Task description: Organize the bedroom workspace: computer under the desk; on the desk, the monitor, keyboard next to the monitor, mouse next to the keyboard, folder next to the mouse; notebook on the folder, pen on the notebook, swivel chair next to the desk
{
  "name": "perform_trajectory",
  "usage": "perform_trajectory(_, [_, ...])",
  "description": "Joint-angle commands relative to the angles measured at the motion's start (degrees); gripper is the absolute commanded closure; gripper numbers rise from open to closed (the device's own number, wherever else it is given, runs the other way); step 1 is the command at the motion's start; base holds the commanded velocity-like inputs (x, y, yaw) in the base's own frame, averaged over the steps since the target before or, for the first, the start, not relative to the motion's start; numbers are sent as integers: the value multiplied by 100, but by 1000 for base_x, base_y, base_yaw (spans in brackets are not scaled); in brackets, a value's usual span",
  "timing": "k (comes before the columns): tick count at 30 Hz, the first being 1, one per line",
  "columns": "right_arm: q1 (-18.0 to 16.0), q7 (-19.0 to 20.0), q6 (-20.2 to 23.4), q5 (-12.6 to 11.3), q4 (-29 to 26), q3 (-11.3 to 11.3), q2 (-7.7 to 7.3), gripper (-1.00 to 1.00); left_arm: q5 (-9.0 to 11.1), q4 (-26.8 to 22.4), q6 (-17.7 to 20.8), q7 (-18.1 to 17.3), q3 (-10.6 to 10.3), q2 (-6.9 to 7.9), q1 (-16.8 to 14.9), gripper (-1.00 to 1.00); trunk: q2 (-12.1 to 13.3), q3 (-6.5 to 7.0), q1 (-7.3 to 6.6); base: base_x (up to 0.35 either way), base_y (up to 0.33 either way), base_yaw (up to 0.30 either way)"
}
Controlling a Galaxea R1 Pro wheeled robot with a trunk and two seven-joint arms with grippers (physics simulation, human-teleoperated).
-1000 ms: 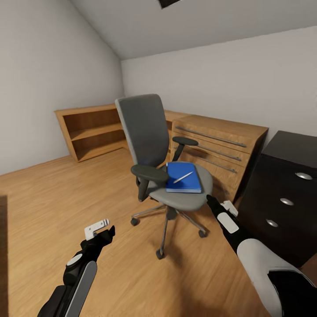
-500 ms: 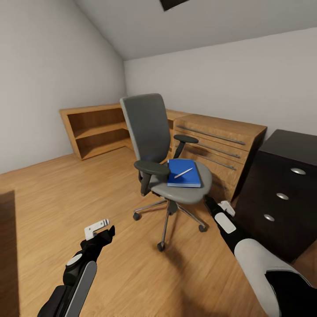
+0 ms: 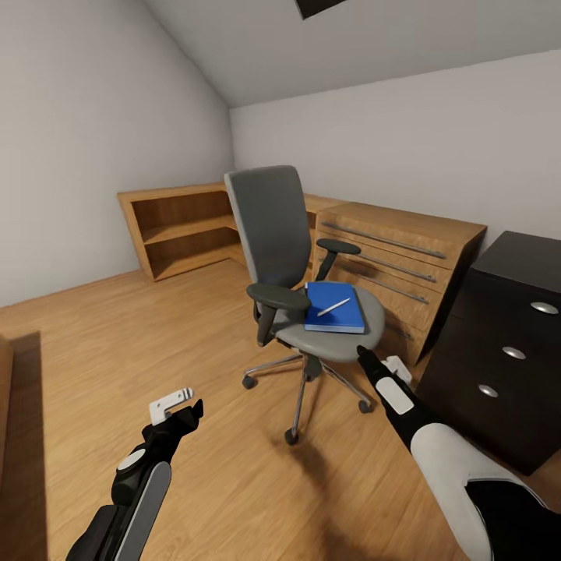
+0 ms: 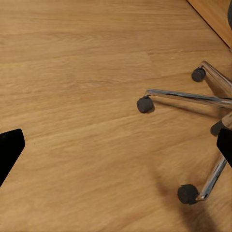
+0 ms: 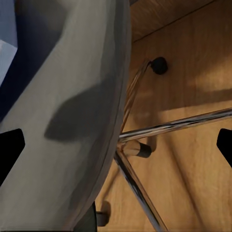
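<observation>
The swivel chair (image 3: 274, 226), grey with black armrests, stands mid-room on the wood floor. On its seat lies the blue folder (image 3: 347, 315), and the silvery pen (image 3: 333, 306) rests on top of it. My right gripper (image 3: 378, 358) is open, just above the seat's front edge; the right wrist view looks down at the seat from close by. My left gripper (image 3: 191, 401) is open over bare floor, left of the chair's chrome base (image 4: 188, 95). The notebook, desk, computer, monitor, keyboard and mouse are out of view.
A light oak chest of drawers (image 3: 397, 249) stands right behind the chair, and an oak bookshelf (image 3: 183, 226) runs along the back left wall. A black drawer cabinet (image 3: 506, 343) is close on my right. Wood floor spreads out to the left.
The whole view has shifted, so the chair and furniture sit a little further right in the picture. Both arms hold about the same pose, grippers still open.
</observation>
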Motion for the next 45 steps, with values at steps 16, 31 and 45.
perform_trajectory(16, [13,-22,-33,-50,-1,17,69,-100,73,-43,30,50,-15,1,-3,-100,-2,-6,-1,211,0,1])
perform_trajectory(31, [13,-22,-33,-50,-1,15,70,-100,66,-43,19,50,-17,1,-3,-100,-2,-6,-1,239,82,0])
perform_trajectory(45, [13,-22,-33,-50,-3,16,70,-100,66,-43,35,50,-15,1,-3,-100,-2,-6,-1,-29,39,0])
